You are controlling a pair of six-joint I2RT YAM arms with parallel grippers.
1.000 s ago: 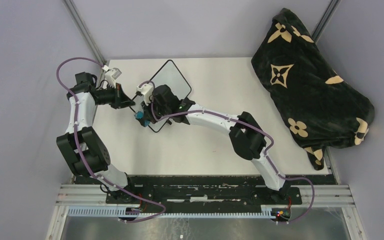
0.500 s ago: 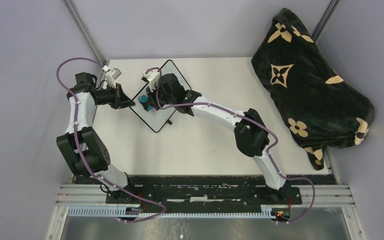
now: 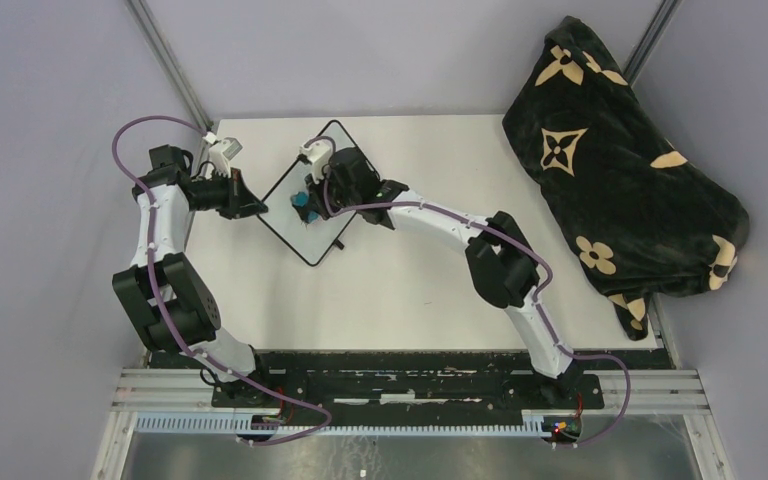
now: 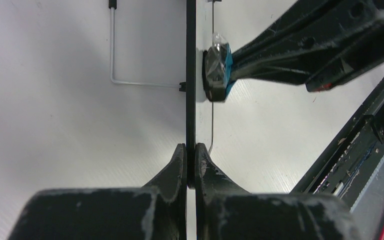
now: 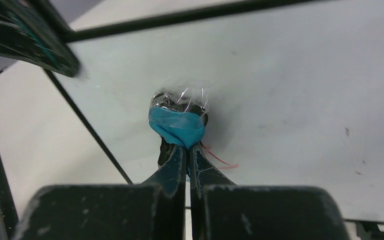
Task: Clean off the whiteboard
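The whiteboard (image 3: 298,235) is sitting turned cornerwise on the white surface (image 3: 440,290), and every other thing is placed around it. The left arm (image 3: 155,225) is reaching in at the whiteboard's left corner, and its left jaws are pinching shut on the thin black frame there; the left wrist view is showing that edge (image 4: 190,75) running straight out from between the fingers. The right arm (image 3: 430,225) is stretching over the whiteboard from the right, and its right jaws are clamping shut on a small blue-and-black eraser block (image 5: 177,122), partly wrapped in clear film. The block is pressing against the whiteboard's white face (image 5: 290,80), near its middle. A short red stroke (image 5: 220,160) is showing on the face just beside the block. A black blanket with a cream flower pattern (image 3: 620,170) is lying well apart from the whiteboard, to its right.
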